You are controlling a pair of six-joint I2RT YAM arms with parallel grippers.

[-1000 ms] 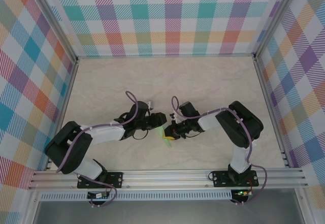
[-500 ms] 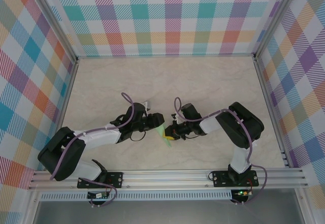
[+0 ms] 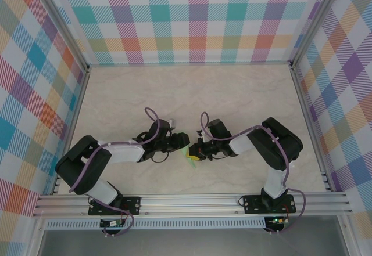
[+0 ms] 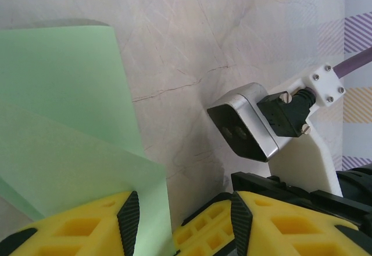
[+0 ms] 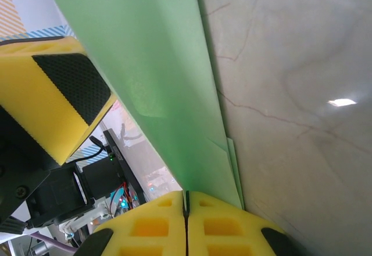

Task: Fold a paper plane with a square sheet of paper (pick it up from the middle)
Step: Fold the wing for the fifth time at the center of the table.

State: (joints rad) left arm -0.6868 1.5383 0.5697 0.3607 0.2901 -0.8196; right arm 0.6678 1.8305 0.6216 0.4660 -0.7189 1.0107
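While the right hand (image 5: 186,212) is fully closed on the lower edge of the square sheet of paper (image 5: 151,76), the sheet stands up off the table (image 3: 232,93), front middle, between the two arms. My read is that the pinch anchors the paper so the other arm can work a fold against it.

The left hand (image 4: 185,226) is about half open, with a finger on either side of the sheet. In the right wrist view one black pad (image 5: 70,85) sits close beside the green face; contact is unclear. I can't confirm it grips anything.

The paper is already doubled. The left wrist view shows two overlapping green layers with a slanted edge, and the right wrist view shows a second thin layer edge near the pinch. It is not yet a dart: no point or wings.

Judged step: mid-fold, with the left hand lined up to close on or press the crease.

The hands are nearly touching, and the right wrist's camera (image 4: 241,131) is just beside the left fingers. Likely risks are a collision or a tear in the thin sheet.
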